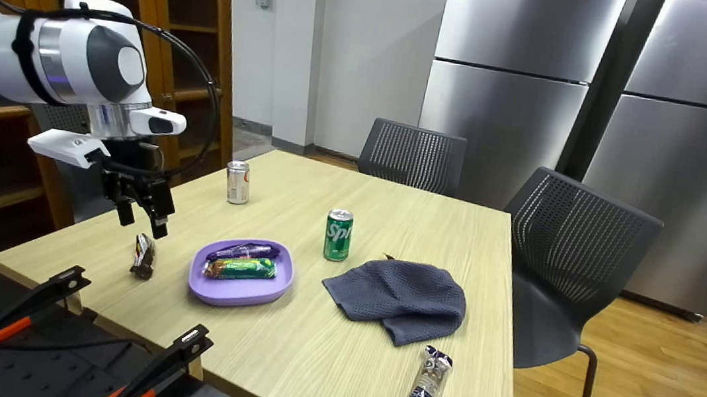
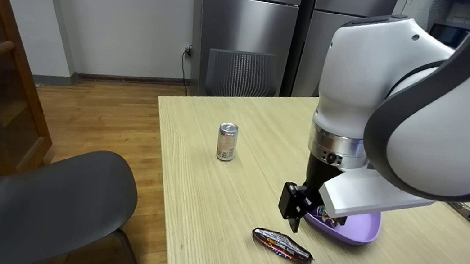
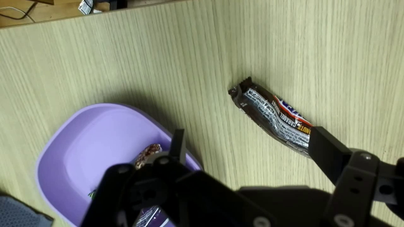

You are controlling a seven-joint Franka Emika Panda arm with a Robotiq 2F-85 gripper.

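Empty fingers (image 3: 329,156), spread wide, hang above the table (image 3: 205,63) near a brown bar (image 3: 268,116), lying loose beside a lilac dish (image 3: 107,138). The dish's raised rim probably keeps its green bar (image 1: 242,268) and purple bar (image 1: 246,252) together; the finger gap looks roomy.

Green Sprite can (image 1: 337,239) near a rumpled dark cloth (image 1: 405,298), steel refrigerators (image 1: 501,125) beyond.
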